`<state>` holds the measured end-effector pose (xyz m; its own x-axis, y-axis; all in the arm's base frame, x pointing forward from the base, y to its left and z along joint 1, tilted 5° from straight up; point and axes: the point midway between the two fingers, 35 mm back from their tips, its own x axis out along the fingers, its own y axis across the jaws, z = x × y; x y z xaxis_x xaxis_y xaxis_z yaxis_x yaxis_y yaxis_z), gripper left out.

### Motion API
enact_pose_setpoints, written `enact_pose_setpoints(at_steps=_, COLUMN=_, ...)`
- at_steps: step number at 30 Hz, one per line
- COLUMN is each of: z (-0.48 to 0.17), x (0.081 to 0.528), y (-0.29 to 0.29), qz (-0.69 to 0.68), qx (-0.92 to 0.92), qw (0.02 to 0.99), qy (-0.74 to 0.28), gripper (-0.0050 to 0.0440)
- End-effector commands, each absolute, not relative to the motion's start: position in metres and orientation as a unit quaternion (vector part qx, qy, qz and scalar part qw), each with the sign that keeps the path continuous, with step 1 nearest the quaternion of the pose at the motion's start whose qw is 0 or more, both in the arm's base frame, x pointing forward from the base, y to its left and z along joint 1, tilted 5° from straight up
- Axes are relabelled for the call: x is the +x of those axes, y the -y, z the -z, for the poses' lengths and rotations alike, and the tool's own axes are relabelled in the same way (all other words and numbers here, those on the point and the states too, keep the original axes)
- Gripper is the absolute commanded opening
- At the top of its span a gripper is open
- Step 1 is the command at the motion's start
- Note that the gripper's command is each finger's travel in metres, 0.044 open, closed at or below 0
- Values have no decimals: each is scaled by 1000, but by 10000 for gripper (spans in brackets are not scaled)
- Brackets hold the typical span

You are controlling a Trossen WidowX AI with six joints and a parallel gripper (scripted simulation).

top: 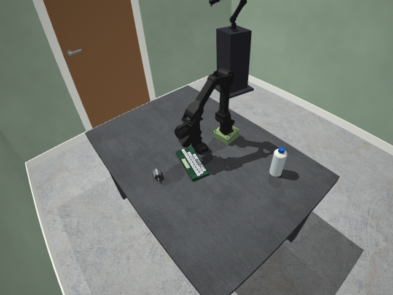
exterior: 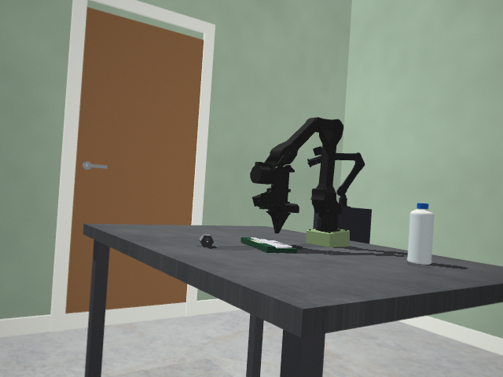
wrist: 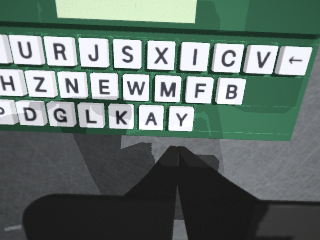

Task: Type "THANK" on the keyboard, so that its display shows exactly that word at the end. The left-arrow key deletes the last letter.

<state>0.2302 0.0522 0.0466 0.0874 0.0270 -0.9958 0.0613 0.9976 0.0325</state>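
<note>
The green keyboard (top: 189, 173) (exterior: 280, 250) (wrist: 270, 122) lies flat on the table with white keys. The wrist view shows the H key (wrist: 9, 84), A key (wrist: 151, 118), N key (wrist: 72, 85), K key (wrist: 121, 118) and left-arrow key (wrist: 295, 60); the T key is out of that view. The pale display (top: 185, 163) (wrist: 125, 9) is cut off by the top of the wrist view; no letters show on its visible part. My gripper (exterior: 277, 232) (wrist: 176, 153) is shut and empty, its tips raised above the keyboard's level. In the wrist view they appear just below the Y key (wrist: 181, 119), past the bottom row.
A white bottle (top: 277, 163) (exterior: 420, 239) with a blue cap stands on the table (top: 221, 219) (exterior: 345, 280), well to the right of the keyboard. A small dark hexagonal object (top: 157, 174) (exterior: 206, 240) lies left of the keyboard. The arm's green base block (top: 226, 135) (exterior: 327, 238) is behind the keyboard.
</note>
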Motion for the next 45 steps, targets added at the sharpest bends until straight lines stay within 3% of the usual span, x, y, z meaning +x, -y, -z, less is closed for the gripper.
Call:
enact_pose_setpoints(at_steps=1, z=-52, x=233, y=-54, qz=11, qx=35, qw=744, qy=-667, gripper=-50)
enact_pose_setpoints(at_steps=7, z=-53, x=237, y=-64, qz=13, qx=34, qw=744, qy=-667, gripper=-50)
enact_pose_setpoints(at_steps=15, z=-55, x=239, y=-135, qz=11, qx=36, qw=744, qy=-668, gripper=-50)
enact_pose_setpoints(at_steps=27, z=-55, x=237, y=-135, qz=9, qx=38, qw=744, qy=-667, gripper=-50)
enact_pose_setpoints(at_steps=38, z=-66, x=290, y=-159, qz=9, qx=37, qw=744, qy=-668, gripper=-50)
enact_pose_setpoints(at_steps=45, z=-59, x=294, y=-162, qz=8, qx=37, qw=745, qy=-666, gripper=-50)
